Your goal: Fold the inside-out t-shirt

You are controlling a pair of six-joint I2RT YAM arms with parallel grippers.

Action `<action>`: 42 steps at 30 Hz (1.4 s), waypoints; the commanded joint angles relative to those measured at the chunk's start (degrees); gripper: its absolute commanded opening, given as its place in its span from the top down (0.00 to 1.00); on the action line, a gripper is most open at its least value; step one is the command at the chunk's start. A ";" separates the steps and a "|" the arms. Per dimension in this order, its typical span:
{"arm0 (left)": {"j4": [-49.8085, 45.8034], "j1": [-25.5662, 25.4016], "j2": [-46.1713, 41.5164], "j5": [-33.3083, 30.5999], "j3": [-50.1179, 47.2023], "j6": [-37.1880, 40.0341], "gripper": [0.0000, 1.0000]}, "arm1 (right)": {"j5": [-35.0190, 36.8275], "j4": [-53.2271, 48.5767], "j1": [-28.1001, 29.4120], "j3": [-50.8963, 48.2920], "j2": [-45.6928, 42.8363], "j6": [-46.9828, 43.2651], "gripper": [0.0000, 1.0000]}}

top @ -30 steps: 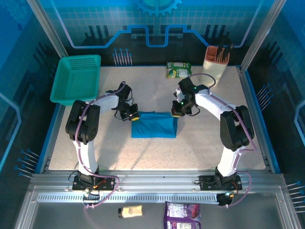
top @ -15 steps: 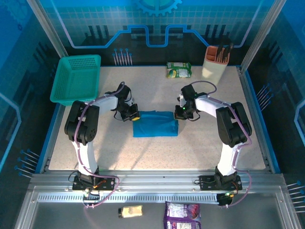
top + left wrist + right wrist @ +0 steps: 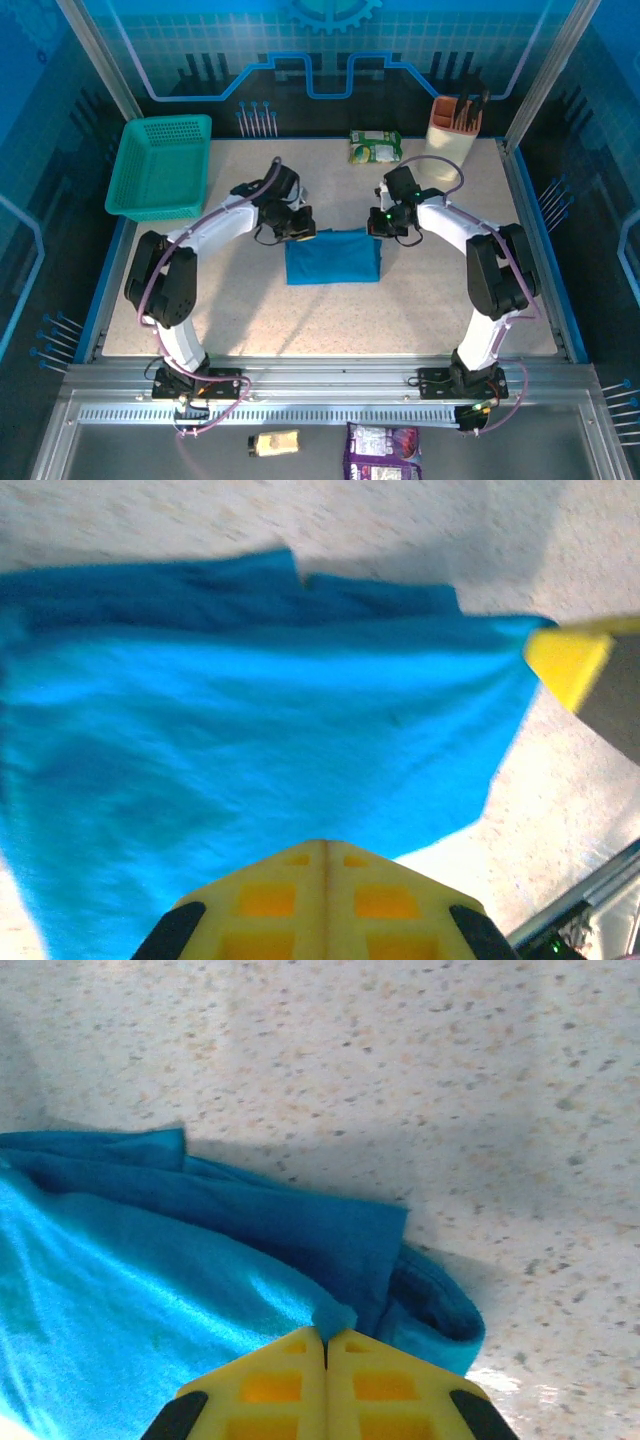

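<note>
Between the two sets of fingers, on the speckled table (image 3: pixel 330 330), lies the inside-out t-shirt (image 3: pixel 333 258), folded down to a compact rectangle whose far corners sit at the fingertips and whose body spreads toward the near side. It looks light, soft and limp, likely to sag and slip out of line if lifted, so the two far corners seem the best holds. The cloth is plain medium blue, slightly glossy, with darker layered edges bunched beyond the tips. The left gripper (image 3: pixel 322 845) is clenched, with cloth running under its tips, not pinched; the right gripper (image 3: pixel 325 1332) is clamped on a small nub of cloth.
</note>
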 commanded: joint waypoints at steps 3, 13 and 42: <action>-1.18 -5.57 3.37 -1.59 2.16 -4.14 0.96 | 9.28 -2.18 -1.34 0.69 3.34 1.57 0.97; -0.61 -11.35 12.29 -2.40 8.55 -5.55 0.98 | 6.01 -7.30 -1.12 -2.95 -7.11 0.82 0.61; -5.34 -11.86 23.76 -6.47 14.49 -2.30 1.00 | -5.26 -11.40 -4.94 -3.92 -2.36 -2.97 0.51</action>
